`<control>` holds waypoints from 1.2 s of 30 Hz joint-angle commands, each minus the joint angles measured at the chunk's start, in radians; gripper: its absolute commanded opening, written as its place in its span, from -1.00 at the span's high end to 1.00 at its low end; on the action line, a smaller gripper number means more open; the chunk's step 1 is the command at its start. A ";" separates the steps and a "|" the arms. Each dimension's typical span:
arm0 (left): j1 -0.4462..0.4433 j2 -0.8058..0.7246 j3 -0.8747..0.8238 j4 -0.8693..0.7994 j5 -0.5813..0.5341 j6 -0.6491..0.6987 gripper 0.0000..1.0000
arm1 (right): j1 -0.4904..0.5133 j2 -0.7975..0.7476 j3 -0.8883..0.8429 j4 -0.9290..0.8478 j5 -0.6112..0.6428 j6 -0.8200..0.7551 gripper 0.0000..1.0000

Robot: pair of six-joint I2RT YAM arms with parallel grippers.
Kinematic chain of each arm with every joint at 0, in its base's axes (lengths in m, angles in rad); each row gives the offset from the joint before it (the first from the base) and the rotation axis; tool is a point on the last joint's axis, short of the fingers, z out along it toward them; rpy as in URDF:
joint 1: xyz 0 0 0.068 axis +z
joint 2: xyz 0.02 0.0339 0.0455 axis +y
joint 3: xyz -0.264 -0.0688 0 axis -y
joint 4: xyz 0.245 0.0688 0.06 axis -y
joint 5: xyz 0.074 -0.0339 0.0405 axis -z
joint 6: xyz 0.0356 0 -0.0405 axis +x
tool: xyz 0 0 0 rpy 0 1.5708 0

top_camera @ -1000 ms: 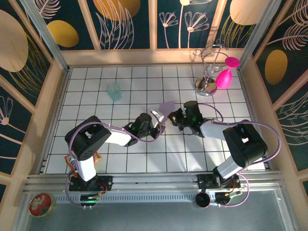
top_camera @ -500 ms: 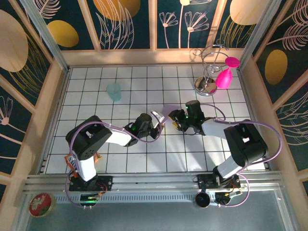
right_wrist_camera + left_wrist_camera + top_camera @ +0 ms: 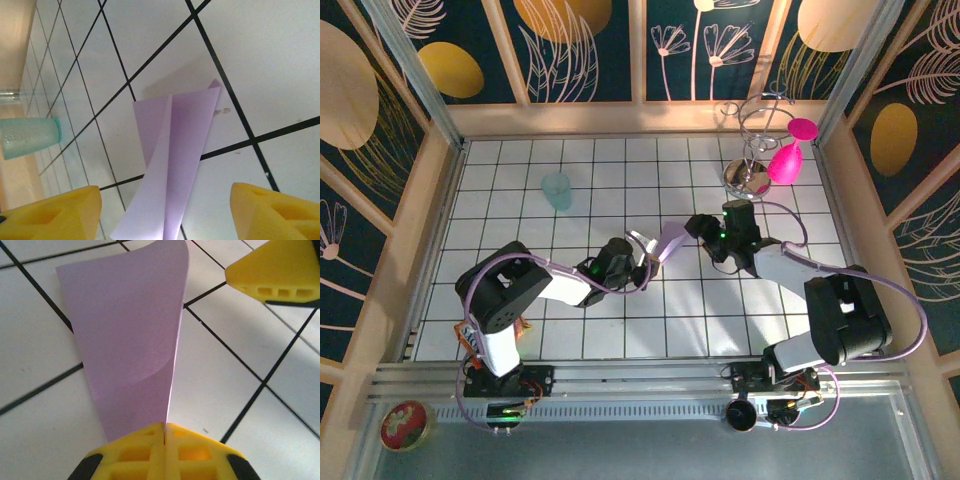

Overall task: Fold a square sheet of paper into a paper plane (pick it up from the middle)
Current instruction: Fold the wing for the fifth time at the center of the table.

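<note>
While the left gripper (image 3: 164, 432) pinches the folded paper (image 3: 130, 340) by its near end at mid-table, the paper's length points at the right gripper (image 3: 162, 215), jaws apart, seemingly just clear of the far tip.

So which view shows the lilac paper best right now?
Left wrist: the lilac paper is large and sharp, its fold and curled edge clear, its near tip pinched in the shut left pincer. Right wrist shows the paper and its folded layers from the far end; the top view shows a small patch.
</note>
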 commanded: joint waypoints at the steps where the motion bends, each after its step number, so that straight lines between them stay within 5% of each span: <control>1: 0.008 -0.018 0.003 0.050 0.071 -0.182 0.96 | -0.005 -0.002 0.013 -0.024 0.028 -0.092 -0.38; 21: 0.126 0.058 0.034 0.145 0.370 -0.657 1.00 | 0.034 0.136 0.057 0.007 -0.088 -0.267 -0.36; 36: 0.143 0.122 0.058 0.105 0.397 -0.753 1.00 | 0.061 0.220 0.093 -0.012 -0.069 -0.282 -0.33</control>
